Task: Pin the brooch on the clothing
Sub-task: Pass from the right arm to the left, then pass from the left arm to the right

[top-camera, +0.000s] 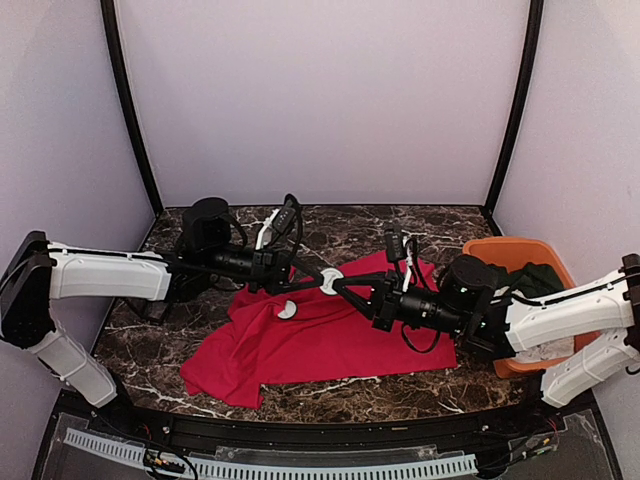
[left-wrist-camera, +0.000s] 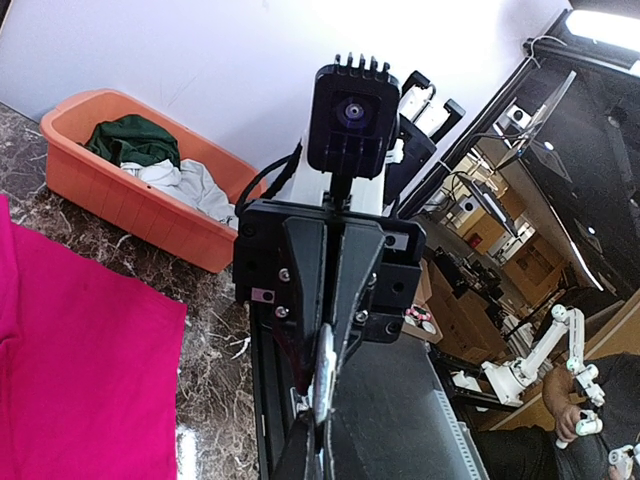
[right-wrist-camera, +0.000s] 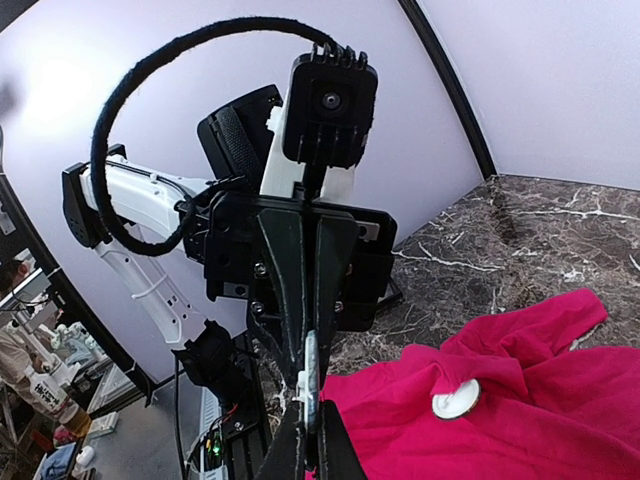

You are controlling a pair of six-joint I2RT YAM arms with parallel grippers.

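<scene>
The clothing, a bright red T-shirt (top-camera: 300,345), lies crumpled on the dark marble table. Above its upper edge my two grippers meet tip to tip on one small white round brooch (top-camera: 332,283). My left gripper (top-camera: 322,279) comes in from the left and my right gripper (top-camera: 343,288) from the right. The left wrist view has the brooch (left-wrist-camera: 324,374) edge-on, with my left gripper (left-wrist-camera: 318,425) shut on it. My right gripper (right-wrist-camera: 308,415) is likewise shut on the thin disc of the brooch (right-wrist-camera: 311,371). A second white disc (right-wrist-camera: 456,403) sits on a raised fold of the shirt (right-wrist-camera: 540,430).
An orange bin (top-camera: 500,250) stands at the right edge of the table, holding a dark green garment (left-wrist-camera: 135,140) and a white cloth (left-wrist-camera: 185,185). The second white disc (top-camera: 287,310) lies just below and left of the grippers. Purple walls close in the back and sides.
</scene>
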